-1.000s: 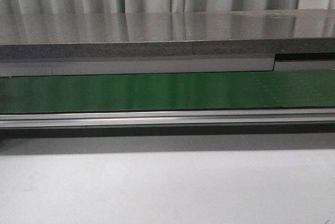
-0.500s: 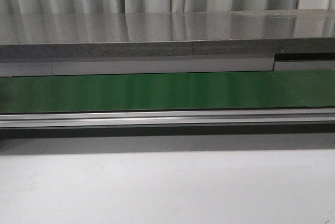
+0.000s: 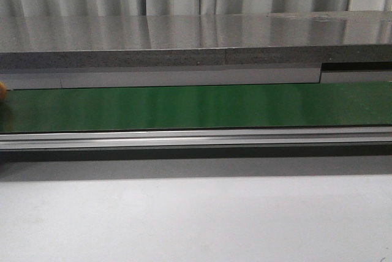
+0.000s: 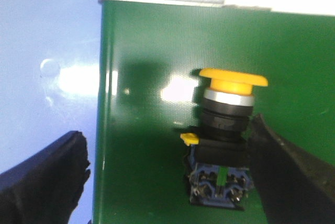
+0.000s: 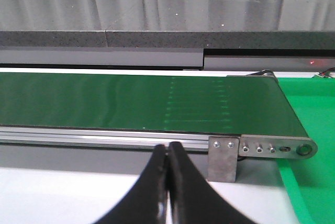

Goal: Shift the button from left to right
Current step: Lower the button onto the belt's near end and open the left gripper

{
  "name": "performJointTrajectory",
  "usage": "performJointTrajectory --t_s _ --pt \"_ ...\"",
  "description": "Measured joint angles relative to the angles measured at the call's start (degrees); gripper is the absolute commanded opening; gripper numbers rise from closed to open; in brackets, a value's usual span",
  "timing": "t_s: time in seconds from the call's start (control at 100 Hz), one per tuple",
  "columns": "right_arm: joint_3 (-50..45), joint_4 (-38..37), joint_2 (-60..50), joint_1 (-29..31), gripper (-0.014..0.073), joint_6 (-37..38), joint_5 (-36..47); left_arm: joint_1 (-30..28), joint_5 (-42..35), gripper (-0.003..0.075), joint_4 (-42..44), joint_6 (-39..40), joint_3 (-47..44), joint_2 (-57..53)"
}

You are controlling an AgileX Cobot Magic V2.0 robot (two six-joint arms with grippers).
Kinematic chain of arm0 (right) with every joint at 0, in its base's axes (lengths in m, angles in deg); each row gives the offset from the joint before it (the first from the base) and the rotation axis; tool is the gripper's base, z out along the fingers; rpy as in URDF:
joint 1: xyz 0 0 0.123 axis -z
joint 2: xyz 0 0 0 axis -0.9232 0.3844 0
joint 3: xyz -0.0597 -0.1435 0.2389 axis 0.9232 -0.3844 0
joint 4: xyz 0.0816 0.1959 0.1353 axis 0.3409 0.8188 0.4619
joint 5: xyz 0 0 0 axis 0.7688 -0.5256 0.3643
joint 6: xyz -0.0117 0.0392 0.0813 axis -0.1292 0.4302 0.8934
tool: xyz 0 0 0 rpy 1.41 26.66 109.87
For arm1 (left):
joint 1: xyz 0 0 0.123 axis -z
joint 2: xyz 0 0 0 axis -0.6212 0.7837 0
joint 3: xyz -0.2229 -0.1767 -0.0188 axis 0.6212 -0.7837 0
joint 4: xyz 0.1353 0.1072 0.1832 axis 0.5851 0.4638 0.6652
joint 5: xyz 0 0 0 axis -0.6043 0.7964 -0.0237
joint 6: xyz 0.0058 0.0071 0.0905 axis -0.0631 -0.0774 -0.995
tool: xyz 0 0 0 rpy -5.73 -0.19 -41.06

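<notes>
The button [image 4: 227, 130] has a yellow-orange head and a black and blue body. It lies on its side on the green conveyor belt [image 4: 146, 182] near the belt's end, in the left wrist view. My left gripper [image 4: 167, 135] is open wide around it. One finger [image 4: 293, 182] is right beside the button's body, and the other finger [image 4: 47, 182] is far off, over the belt's edge. In the front view only an orange sliver of the button [image 3: 2, 90] shows at the far left edge. My right gripper [image 5: 168, 148] is shut and empty, in front of the belt's rail.
The green belt [image 3: 196, 106] runs across the front view, with an aluminium rail [image 3: 196, 138] in front and a grey ledge [image 3: 196, 57] behind. A white table [image 3: 196, 219] lies in front. The belt's right end has a metal bracket [image 5: 225, 156], with a green surface [image 5: 309, 182] beyond it.
An orange sliver of the button has appeared at the far left edge of the belt in the front view. Nothing else there has moved.
</notes>
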Motion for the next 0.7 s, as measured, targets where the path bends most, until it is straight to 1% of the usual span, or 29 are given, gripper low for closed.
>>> performJointTrajectory --t_s 0.2,0.46,0.6,0.7 --pt "0.00 0.00 0.00 0.00 -0.0068 0.00 0.00 0.00 0.47 0.0589 -5.53 -4.10 0.00 -4.56" --pt "0.00 0.00 0.00 0.00 -0.0068 0.00 0.00 0.00 -0.43 0.0589 -6.52 -5.01 -1.55 -11.33" --pt "0.00 0.00 0.00 0.00 -0.0068 0.00 0.00 0.00 -3.83 0.0589 -6.56 -5.36 -6.28 -17.24" --pt "0.00 0.00 0.00 0.00 -0.0068 0.00 0.00 0.00 -7.89 0.0589 -6.85 -6.26 -11.83 -23.36"
